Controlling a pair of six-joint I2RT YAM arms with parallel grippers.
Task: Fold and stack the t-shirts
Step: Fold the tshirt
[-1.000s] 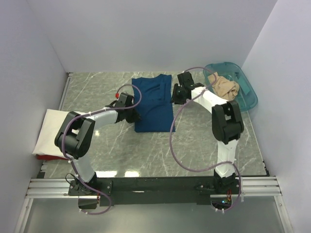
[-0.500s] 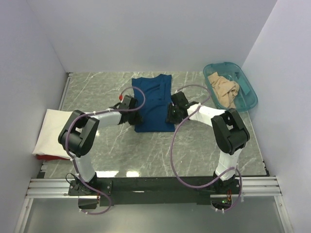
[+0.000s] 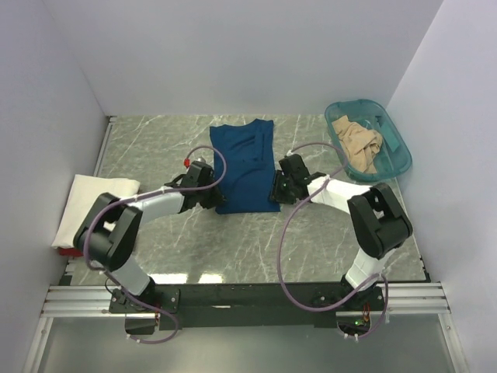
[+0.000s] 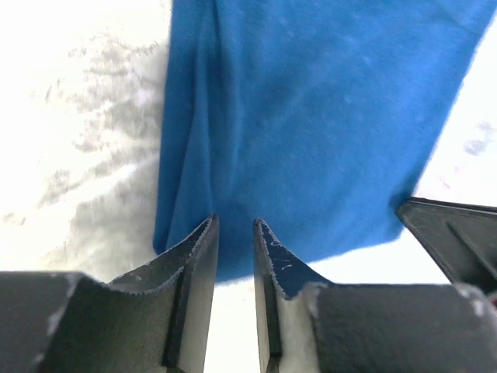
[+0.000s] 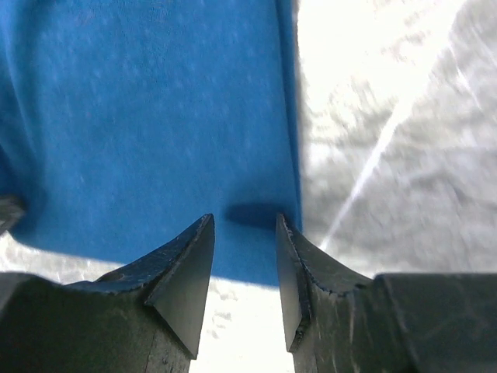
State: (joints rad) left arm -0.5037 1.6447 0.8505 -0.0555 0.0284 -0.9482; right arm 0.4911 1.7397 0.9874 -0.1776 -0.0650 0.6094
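Note:
The navy blue t-shirt [image 3: 245, 165] lies flat in the middle of the table as a long strip, collar end far. My left gripper [image 3: 211, 198] sits low at its near left corner, jaws slightly apart, with blue cloth between the fingertips [image 4: 234, 221]. At the near right corner my right gripper [image 3: 277, 189] is open and holds nothing [image 5: 245, 219], its tips over the hem of the blue cloth [image 5: 147, 116]. The cream-white t-shirt [image 3: 93, 210] lies folded at the left edge. The tan t-shirt [image 3: 359, 144] is crumpled in the tub.
A teal translucent tub [image 3: 396, 159] stands at the far right. Something red [image 3: 70, 252] shows under the white t-shirt's near edge. White walls close in the table on three sides. The right gripper's finger [image 4: 458, 233] shows in the left wrist view.
My right gripper came down the shirt's right edge from about halfway along to the near corner. My left gripper opened off the near left edge and drew back a little.

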